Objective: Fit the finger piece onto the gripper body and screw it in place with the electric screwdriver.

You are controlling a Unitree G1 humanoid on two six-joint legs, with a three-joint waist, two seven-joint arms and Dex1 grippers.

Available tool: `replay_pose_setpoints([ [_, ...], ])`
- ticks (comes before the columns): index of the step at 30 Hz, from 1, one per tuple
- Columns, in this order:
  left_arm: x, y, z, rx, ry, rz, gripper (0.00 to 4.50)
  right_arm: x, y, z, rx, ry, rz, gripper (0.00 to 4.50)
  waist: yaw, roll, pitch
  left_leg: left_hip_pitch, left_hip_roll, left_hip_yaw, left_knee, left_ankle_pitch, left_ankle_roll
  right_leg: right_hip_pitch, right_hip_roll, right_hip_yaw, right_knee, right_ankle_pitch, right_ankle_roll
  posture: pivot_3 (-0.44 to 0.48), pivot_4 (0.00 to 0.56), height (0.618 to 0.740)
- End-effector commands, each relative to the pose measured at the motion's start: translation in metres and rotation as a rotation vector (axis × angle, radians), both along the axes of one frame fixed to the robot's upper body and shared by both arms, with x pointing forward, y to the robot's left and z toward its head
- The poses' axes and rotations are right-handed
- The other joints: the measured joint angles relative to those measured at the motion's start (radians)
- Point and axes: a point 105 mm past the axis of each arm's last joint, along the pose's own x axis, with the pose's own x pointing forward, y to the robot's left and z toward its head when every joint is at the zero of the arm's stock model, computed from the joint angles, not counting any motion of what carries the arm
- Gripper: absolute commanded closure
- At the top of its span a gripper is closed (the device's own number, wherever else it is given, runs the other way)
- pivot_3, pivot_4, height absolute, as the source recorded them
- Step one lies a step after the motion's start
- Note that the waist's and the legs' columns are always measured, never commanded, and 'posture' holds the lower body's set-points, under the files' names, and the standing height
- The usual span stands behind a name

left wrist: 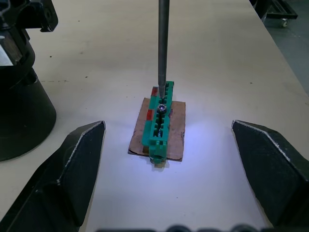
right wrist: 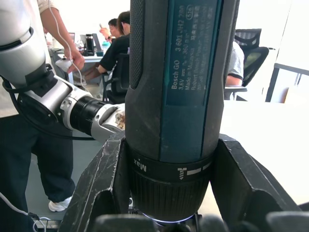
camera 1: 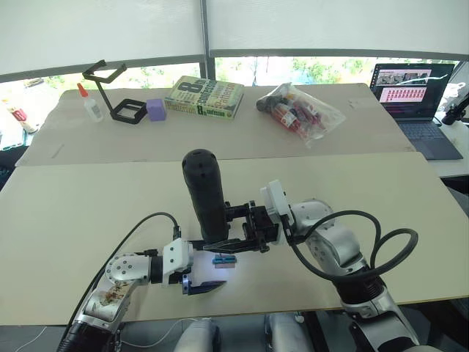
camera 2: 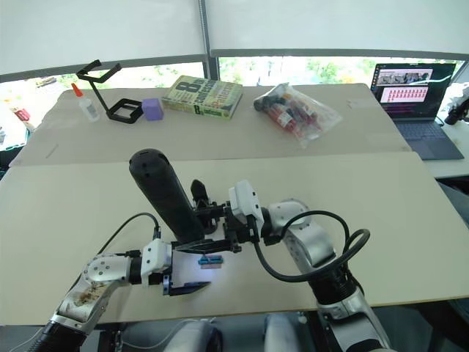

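My right gripper (camera 1: 220, 242) is shut on the electric screwdriver (camera 1: 207, 194), a thick black cylinder that stands upright; its two fingers clamp the collar (right wrist: 171, 169). The thin metal bit (left wrist: 163, 43) points down onto a screw in a small green block (left wrist: 160, 123) lying on a brown card. My left gripper (camera 1: 201, 286) is open and low over the table, with one finger on each side of that block and not touching it. The gripper body (left wrist: 21, 101), black with a round base, stands close beside the block. The finger piece is out of view.
At the back of the table are a green book (camera 1: 205, 97), a clear bag of items (camera 1: 299, 108), a purple block (camera 1: 155, 109), a black stand (camera 1: 117, 95) and a glue bottle (camera 1: 91, 106). A laptop (camera 1: 410, 92) sits far right. People (right wrist: 116, 48) are in the background.
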Motion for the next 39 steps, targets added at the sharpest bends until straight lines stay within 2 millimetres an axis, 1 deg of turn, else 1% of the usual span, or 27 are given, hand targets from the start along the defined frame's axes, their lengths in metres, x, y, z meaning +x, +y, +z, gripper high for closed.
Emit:
replay_pose_setpoints([
  [1,-0.0052,-0.0028,-0.0099,0.009,0.051,0.001,0.07,-0.0042,0.0011,0.0131,0.044,-0.062,0.017,2.55,0.0,0.0,0.0,0.0,0.0,0.0,0.0,0.0,0.0,0.0,0.0,0.0,0.0,0.0,0.0,0.0,0.15,0.74],
  [39,-0.0064,-0.0077,-0.0065,-0.001,0.063,0.005,0.07,-0.0053,0.0024,0.0042,0.013,-0.042,0.011,2.55,0.0,0.0,0.0,0.0,0.0,0.0,0.0,0.0,0.0,0.0,0.0,0.0,0.0,0.0,0.0,0.0,0.15,0.74],
])
